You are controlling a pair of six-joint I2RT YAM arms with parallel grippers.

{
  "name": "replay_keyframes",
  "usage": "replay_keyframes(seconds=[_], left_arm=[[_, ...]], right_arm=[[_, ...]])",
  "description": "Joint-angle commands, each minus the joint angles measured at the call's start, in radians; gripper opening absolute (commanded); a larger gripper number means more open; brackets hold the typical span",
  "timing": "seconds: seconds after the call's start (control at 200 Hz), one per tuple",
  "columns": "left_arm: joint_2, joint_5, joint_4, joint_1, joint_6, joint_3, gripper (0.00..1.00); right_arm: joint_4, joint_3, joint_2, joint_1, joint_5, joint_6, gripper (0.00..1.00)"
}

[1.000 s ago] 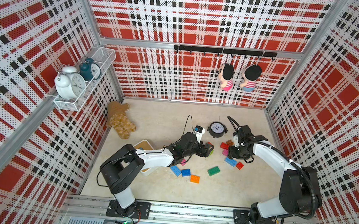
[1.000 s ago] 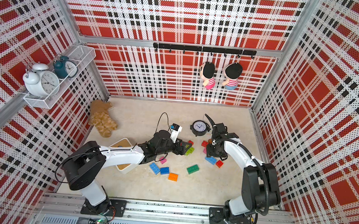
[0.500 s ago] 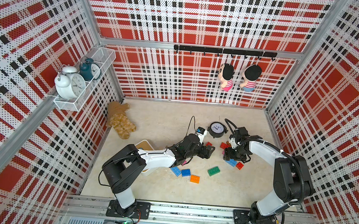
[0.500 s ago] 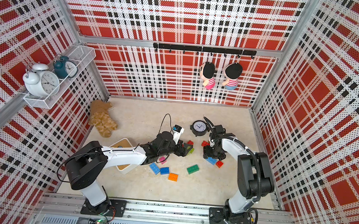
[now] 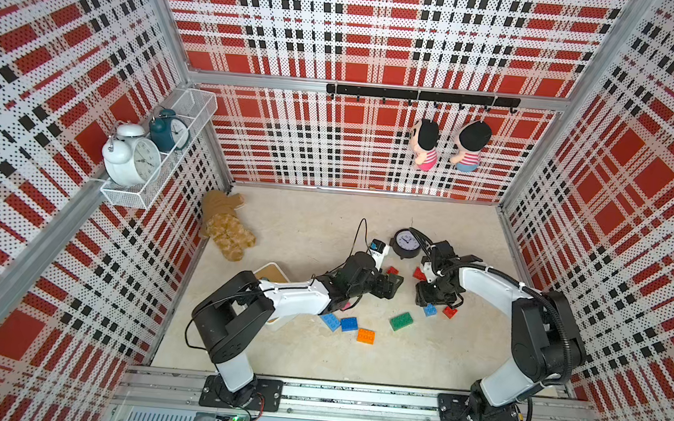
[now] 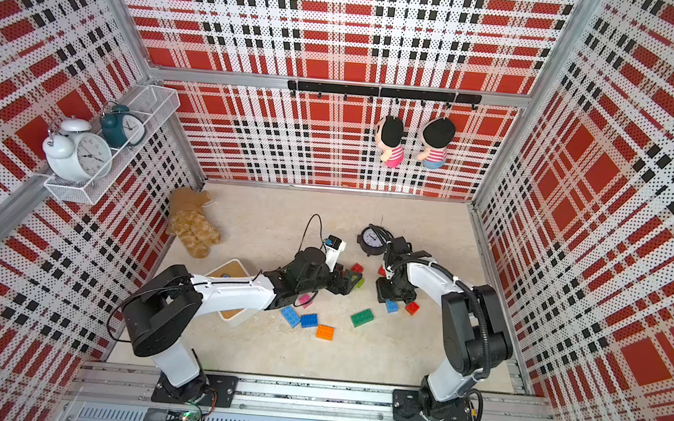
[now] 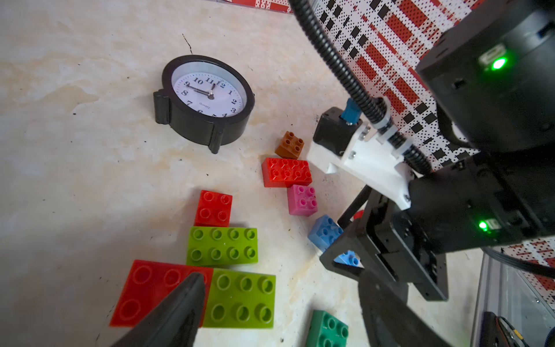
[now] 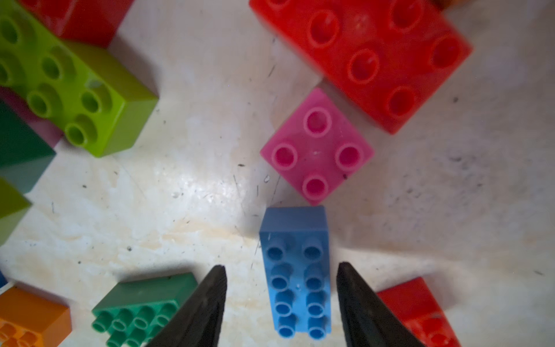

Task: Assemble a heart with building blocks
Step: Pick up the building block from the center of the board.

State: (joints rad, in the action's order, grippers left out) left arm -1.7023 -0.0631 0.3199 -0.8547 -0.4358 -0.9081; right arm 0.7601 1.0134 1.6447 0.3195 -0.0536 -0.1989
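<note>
Right gripper [image 8: 281,264] is open, its fingers [image 8: 204,303] straddling the blue block [image 8: 295,270], which lies flat on the table [image 5: 397,362] a little right of the middle. One finger is just beside the block, the other stands clear of it, and nothing is gripped. Off the block's far end sits a pink block [image 8: 316,147], just beside it, and the pink block rests against the side of a red brick [image 8: 360,57] beyond. Left gripper [image 5: 393,286] reaches toward the table's middle with jaws wide and empty, one finger [image 7: 183,306] over a red slab [image 7: 144,288]. A lime block [image 7: 240,297] lies against that slab. A long lime block [image 7: 222,246] adjoins both on their far side, and a red square [image 7: 213,208] touches its far side in turn. Farther on, a brown block [image 7: 289,144] stands just beside the red brick, and a clock [image 7: 207,99] lies face up toward the far edge.
</note>
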Motion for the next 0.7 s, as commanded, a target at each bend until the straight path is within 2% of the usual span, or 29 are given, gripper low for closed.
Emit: replay_keyframes(seconds=[0.0,0.175,0.436,0.696], left_arm=[[0.007,0.017,-0.004,-0.005,0.021,-0.021,0.84],[0.007,0.021,-0.003,-0.006,0.022,-0.020,0.84],[0.008,0.022,-0.007,-0.004,0.024,-0.020,0.83],[0.004,0.020,-0.007,0.001,0.025,-0.026,0.83]], right_arm=[[0.015,0.042,0.021,0.011,0.101,-0.011,0.59],[0.017,0.068,0.052,0.022,0.086,-0.008,0.55],[0.022,0.068,0.080,0.035,0.055,0.003,0.55],[0.039,0.065,0.087,0.039,0.070,0.003,0.50]])
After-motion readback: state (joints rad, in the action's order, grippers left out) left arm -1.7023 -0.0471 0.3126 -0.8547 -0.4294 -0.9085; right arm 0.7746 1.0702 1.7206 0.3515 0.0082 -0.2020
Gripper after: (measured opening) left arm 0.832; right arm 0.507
